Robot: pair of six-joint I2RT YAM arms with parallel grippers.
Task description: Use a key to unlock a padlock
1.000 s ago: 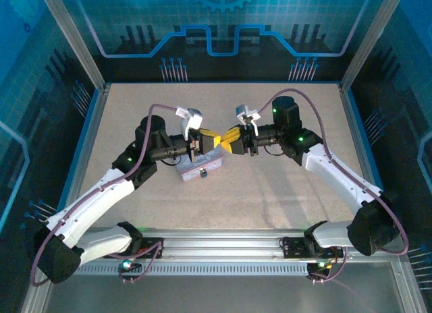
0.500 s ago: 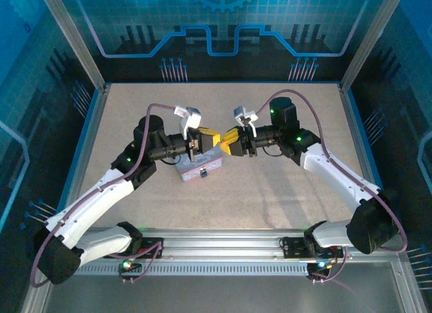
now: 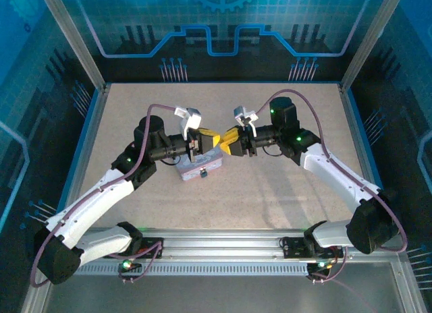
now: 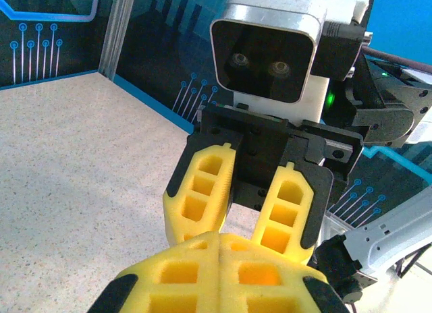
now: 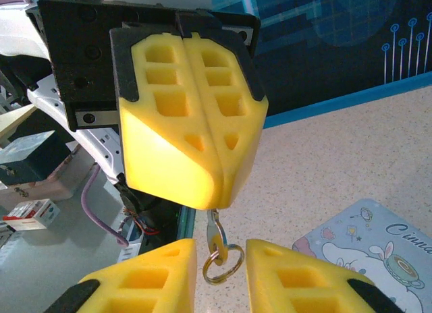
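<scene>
Two-arm handover, we judge; left jaws clenched on key (image 5: 214,228); right jaws released astride ring (image 5: 221,280); next: close squarely.

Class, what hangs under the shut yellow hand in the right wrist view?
A small key hangs below the left hand; its top end is covered, pinched between the shut fingers.

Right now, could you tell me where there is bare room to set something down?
Free: the table toward the back wall, and the strip between tin and rail. Crowded: centre, where left gripper and right gripper meet by the tin.
</scene>
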